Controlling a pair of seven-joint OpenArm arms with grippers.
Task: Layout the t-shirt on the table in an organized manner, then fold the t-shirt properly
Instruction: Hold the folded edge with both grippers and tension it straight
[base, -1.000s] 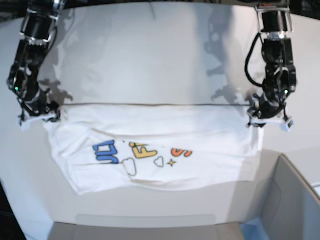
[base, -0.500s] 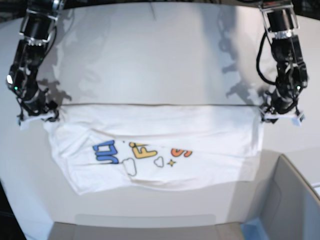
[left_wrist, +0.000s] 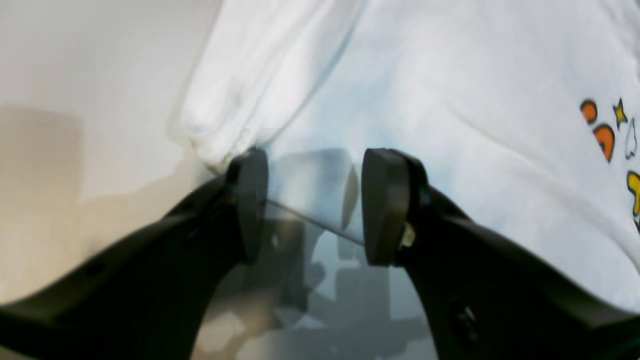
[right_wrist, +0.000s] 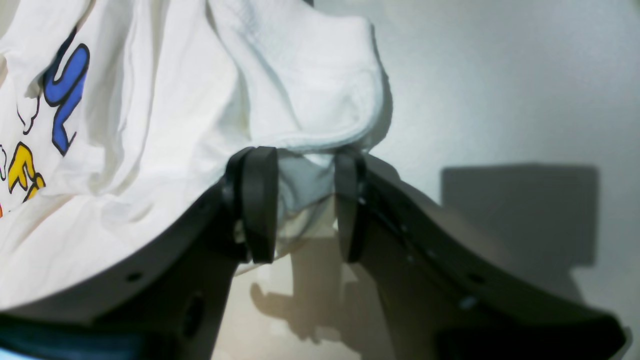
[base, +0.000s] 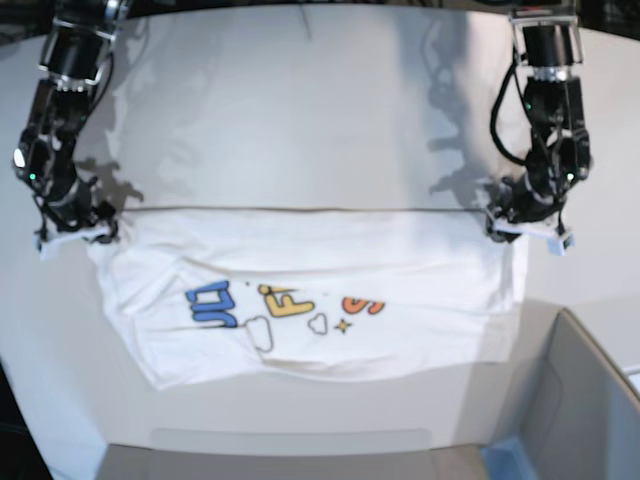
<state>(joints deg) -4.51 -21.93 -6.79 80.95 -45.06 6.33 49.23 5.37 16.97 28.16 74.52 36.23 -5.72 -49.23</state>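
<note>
Sitting at the near right corner of our desk (base: 300, 100), a grey box (base: 585, 400) with a blue corner stays clear of the t-shirt (base: 320, 290). We see the shirt spread flat, print up, wrinkled below. Our right hand (right_wrist: 300, 200) hovers open over its corner; our left hand (left_wrist: 312, 200) stands open, nothing between its fingers.

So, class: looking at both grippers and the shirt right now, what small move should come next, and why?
Probably close the left gripper on the shirt corner. Its jaws stand open over the t-shirt edge, gripping nothing, while the right gripper hovers open over the opposite corner. Both corners need holding before the shirt can be pulled flat on the table.
</note>
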